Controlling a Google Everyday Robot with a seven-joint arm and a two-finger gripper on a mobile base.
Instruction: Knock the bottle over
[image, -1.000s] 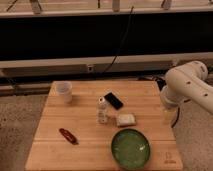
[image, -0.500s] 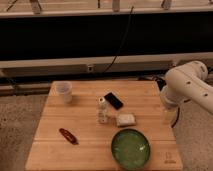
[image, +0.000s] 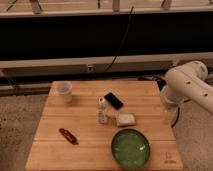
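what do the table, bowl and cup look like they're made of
The table looks like wood, matte, pale boards with seams showing. The bowl is green and glossy, probably glazed ceramic or plastic. The cup is translucent, likely plastic. The gripper hangs by the table's right edge, apart from the bottle.

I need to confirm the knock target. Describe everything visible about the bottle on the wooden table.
The bottle is small, slim and whitish, with a pale cap and a busy cream label. It stands upright near the middle of the wooden table, with nothing seen touching it. A dark flat object lies just behind it and a whitish block lies beside it, both toward the picture's right. The gripper hangs by the table's right edge, well clear of it.
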